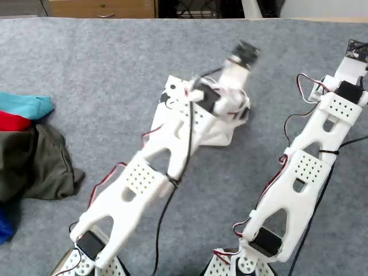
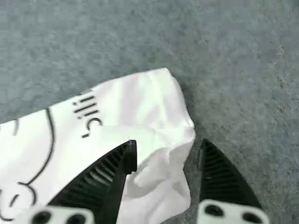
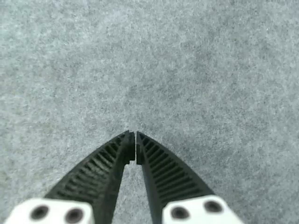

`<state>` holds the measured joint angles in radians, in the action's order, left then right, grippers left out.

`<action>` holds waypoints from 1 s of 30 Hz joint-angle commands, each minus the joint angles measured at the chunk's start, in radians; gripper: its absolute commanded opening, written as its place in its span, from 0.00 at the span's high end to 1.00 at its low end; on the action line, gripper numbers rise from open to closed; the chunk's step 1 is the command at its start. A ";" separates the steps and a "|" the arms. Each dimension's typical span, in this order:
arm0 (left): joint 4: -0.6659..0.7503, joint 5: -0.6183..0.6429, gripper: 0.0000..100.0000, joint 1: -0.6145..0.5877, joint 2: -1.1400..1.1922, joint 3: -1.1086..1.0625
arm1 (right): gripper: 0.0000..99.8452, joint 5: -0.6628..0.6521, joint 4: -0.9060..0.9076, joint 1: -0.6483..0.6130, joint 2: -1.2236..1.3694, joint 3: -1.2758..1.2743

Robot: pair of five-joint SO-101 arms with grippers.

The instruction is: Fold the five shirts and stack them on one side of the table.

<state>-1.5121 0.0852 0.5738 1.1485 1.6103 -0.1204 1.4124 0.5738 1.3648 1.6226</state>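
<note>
The white shirt [image 1: 220, 135] lies crumpled near the middle of the table [image 1: 115, 69], on the grey cover, with a black print showing on it. The left arm [image 1: 149, 172] stretches from the near edge over this shirt and hides much of it in the high view.

In the left wrist view the left gripper [image 2: 168, 144] is released: its jaws stand apart over a rumpled corner of the shirt [image 2: 131, 107]. One finger [image 2: 117, 170] is over the white cloth, the other [image 2: 217, 175] over the grey cover just beside the shirt's edge, with the bunched corner between them. Whether the fingers touch the cloth cannot be told.

The right arm [image 1: 305, 167] reaches toward the far right side of the table, well apart from the white shirt. The right gripper [image 3: 135, 136] is clenched, its tips pressed together with nothing in them, over bare grey cover.

At the left edge of the table sits a loose pile: a teal shirt [image 1: 26, 105] farthest back, a red shirt [image 1: 12, 122] just beside it, an olive shirt [image 1: 34, 164] spread in front, and a bit of blue cloth [image 1: 4, 227] at the near left edge. None of them looks folded
</note>
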 commanded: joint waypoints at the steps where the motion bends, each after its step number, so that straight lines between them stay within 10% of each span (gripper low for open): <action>1: -0.014 -0.002 0.88 -0.108 -0.129 0.051 | 0.99 -0.011 -0.017 -0.020 -0.010 0.051; 21: -0.253 -0.041 0.97 -0.691 -0.149 -0.042 | 0.99 -0.192 0.358 -0.414 -0.369 0.001; 30: -0.245 -0.080 0.97 -0.743 -0.591 -0.751 | 0.99 -0.250 0.354 -0.471 -0.780 -0.573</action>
<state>-1.7515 0.0315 -0.1703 0.7818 1.1393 -0.3261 1.7591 0.1350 0.7587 1.2037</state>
